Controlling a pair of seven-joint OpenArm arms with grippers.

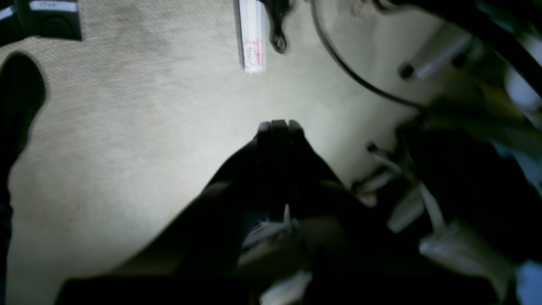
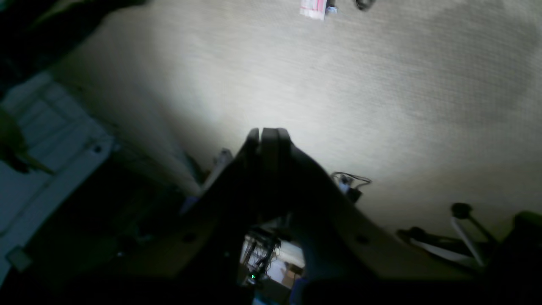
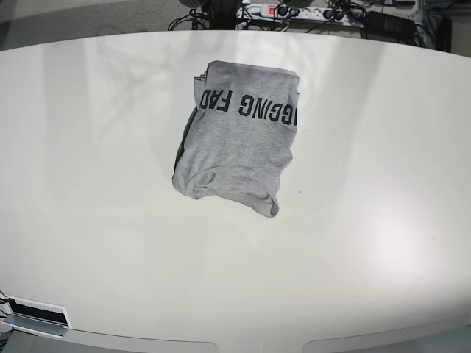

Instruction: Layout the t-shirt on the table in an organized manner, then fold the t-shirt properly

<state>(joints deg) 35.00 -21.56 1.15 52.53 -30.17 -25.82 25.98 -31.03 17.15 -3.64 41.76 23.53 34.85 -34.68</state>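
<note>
1. Left gripper: seen from its own wrist camera, jaws pressed together with nothing between them. It points at beige carpet, not at the table; a white strip with a pink label lies on the floor ahead of it.
2. Right gripper: jaws likewise pressed together and empty, also aimed at carpeted floor. Neither arm appears in the base view.
3. T-shirt: lies on the table, in the far middle of the top, well apart from every edge. It forms a compact, roughly rectangular bundle with black lettering showing across its far end; the near edge is rounded and lumpy, and a dark seam or layer runs down one long side.
4. Step in hand: the pictures alone do not settle this. The bundle reads either as a shirt not yet laid out or as a rough fold already made. Both arms are off the table but still moving, so this is not a rest pose.
5. Next move, if work remains: bring both grippers over the table, part the jaws, pinch the two far corners of the fabric and draw the cloth flat before folding. The soft cloth will likely drag and wrinkle.
6. Count: one t-shirt, one table, two grippers, one power strip on the floor beyond the table.
</note>
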